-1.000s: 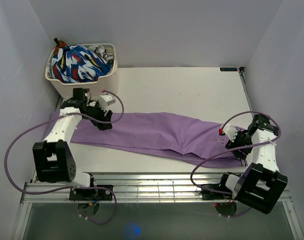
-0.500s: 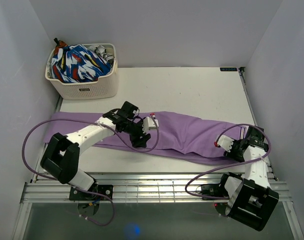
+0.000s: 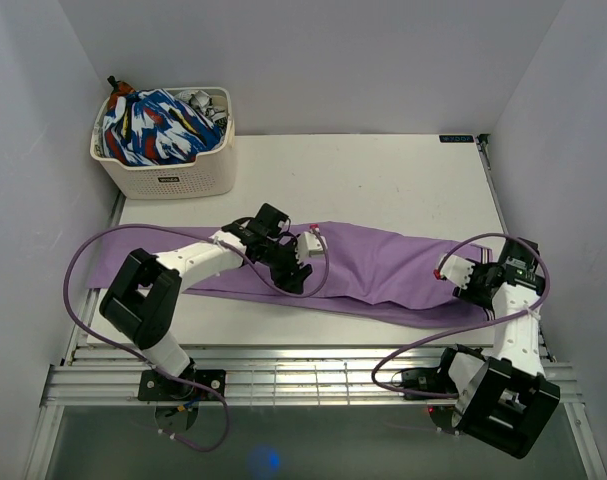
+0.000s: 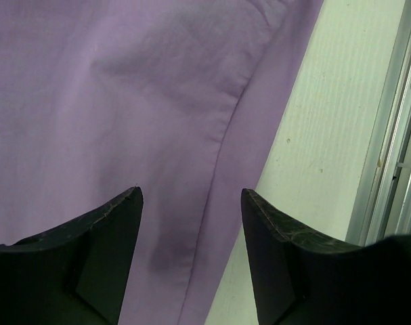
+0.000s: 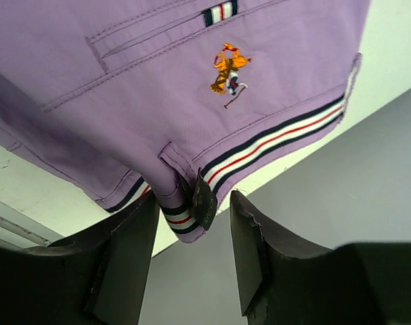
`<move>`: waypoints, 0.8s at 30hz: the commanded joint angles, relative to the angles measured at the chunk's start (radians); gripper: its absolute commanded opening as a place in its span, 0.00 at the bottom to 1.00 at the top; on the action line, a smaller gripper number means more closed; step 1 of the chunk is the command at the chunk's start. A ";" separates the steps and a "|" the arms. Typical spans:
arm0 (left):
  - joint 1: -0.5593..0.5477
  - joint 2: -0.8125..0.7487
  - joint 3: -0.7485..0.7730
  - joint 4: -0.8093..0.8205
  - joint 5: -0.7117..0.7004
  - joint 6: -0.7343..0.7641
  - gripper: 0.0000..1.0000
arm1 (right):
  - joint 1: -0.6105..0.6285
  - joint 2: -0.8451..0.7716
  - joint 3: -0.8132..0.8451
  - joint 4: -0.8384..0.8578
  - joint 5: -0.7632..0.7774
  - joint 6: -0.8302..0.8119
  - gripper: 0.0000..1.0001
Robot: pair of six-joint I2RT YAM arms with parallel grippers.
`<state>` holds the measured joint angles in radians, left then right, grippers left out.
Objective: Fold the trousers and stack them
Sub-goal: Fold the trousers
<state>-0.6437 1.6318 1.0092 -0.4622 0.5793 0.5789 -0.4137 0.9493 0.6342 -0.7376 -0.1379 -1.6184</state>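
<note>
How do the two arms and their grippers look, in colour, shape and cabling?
The left arm and right arm have white links, black joints and blocky black bases. A purple cable loops beside each. The left gripper and right gripper each carry two dark, wedge-shaped fingers with scuffed edges.

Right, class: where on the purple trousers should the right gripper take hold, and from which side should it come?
Take the striped waistband corner at the trousers' right end, coming from the table's right edge. That thick hem juts beyond the flat cloth, and the fingers of the right gripper stand either side of it.
</note>
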 commanded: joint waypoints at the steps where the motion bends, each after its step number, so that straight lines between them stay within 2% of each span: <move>1: -0.004 -0.027 0.043 0.019 0.010 -0.013 0.71 | 0.001 0.042 0.015 -0.028 0.001 -0.035 0.52; 6: -0.008 -0.018 0.058 -0.004 0.045 -0.048 0.72 | -0.002 0.059 -0.022 -0.011 0.014 -0.101 0.52; 7: -0.013 -0.013 0.057 0.000 0.048 -0.056 0.72 | 0.000 0.048 -0.046 0.004 0.021 -0.119 0.45; 9: -0.020 -0.004 0.051 0.017 0.033 -0.083 0.72 | 0.000 0.040 -0.063 0.036 0.030 -0.130 0.38; 10: -0.025 0.006 0.046 0.029 0.021 -0.094 0.72 | 0.000 0.037 -0.064 0.041 0.026 -0.130 0.28; 12: -0.027 0.022 0.028 0.059 -0.007 -0.119 0.70 | 0.000 0.032 -0.041 0.034 0.021 -0.120 0.18; 13: -0.027 0.040 0.022 0.065 -0.016 -0.123 0.68 | -0.002 0.029 -0.031 0.029 0.012 -0.115 0.09; 15: -0.028 0.065 0.008 0.071 -0.051 -0.129 0.64 | 0.000 0.022 -0.001 0.020 0.006 -0.110 0.08; 19: -0.027 0.114 -0.012 0.074 -0.087 -0.171 0.47 | -0.002 0.009 0.061 -0.009 -0.019 -0.109 0.08; 22: -0.027 0.114 -0.023 0.069 -0.064 -0.188 0.47 | -0.004 0.012 0.129 -0.051 -0.032 -0.109 0.08; 24: -0.027 0.058 -0.043 0.095 -0.049 -0.175 0.54 | -0.007 0.020 0.157 -0.078 -0.040 -0.110 0.08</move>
<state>-0.6678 1.7512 1.0035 -0.3794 0.5316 0.4179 -0.4145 0.9760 0.7162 -0.7780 -0.1452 -1.7184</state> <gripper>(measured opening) 0.514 0.121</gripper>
